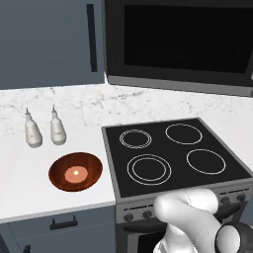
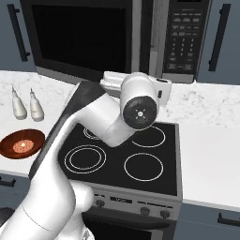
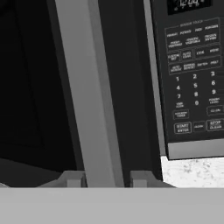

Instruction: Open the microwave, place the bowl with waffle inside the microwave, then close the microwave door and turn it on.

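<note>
The black microwave (image 1: 183,44) hangs over the stove, and its door (image 2: 84,35) with the dark window stands slightly open. A grey vertical handle (image 3: 87,87) runs down the door's right side, next to the button panel (image 3: 192,74). My gripper (image 3: 106,179) is open and close up to this handle, one fingertip (image 3: 73,178) on each side of its lower end. In the right base view my wrist hides the hand. The reddish-brown bowl (image 1: 75,171) sits on the counter left of the stove, with the small tan waffle (image 1: 75,172) at its middle.
A black four-ring stovetop (image 1: 173,153) lies below the microwave. Two white bottles (image 1: 33,129) stand behind the bowl. Blue-grey cabinet doors (image 1: 49,39) flank the microwave. Marble counter (image 2: 211,150) stretches right of the stove.
</note>
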Controlling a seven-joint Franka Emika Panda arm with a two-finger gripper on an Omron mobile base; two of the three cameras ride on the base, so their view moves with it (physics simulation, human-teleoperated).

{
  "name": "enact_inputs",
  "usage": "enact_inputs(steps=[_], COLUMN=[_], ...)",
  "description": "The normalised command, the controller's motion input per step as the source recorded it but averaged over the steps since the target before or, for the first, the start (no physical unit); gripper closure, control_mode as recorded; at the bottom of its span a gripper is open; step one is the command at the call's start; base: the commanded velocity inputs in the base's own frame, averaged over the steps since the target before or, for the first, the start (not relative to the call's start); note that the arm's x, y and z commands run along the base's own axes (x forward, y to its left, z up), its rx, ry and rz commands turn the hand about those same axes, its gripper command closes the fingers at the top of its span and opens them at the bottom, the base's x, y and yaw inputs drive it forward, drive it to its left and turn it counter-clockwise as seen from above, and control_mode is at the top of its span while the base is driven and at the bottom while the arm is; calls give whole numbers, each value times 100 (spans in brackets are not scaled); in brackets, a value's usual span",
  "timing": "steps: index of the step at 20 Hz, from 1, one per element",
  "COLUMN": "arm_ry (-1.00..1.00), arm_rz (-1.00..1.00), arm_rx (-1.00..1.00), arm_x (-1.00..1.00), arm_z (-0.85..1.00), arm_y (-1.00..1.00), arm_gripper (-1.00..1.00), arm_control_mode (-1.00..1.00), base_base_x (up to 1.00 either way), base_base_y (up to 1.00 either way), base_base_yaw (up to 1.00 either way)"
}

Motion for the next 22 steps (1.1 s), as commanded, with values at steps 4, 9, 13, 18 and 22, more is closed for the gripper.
enact_inputs(steps=[4,9,13,18,22], arm_ry=[0,0,0,0,-14], arm_rz=[-4,-4,-2,0,0], arm_rx=[-6,-18,-23,-17,-2], arm_x=[-100,-100,-100,-89,-97], arm_z=[22,14,10,12,5], arm_y=[42,73,91,68,5], arm_gripper=[100,100,-100,-100,-100], arm_control_mode=[-100,-100,-100,-100,-100], base_base_x=[0,0,0,0,0], base_base_y=[0,0,0,0,0], base_base_yaw=[0,0,0,0,0])
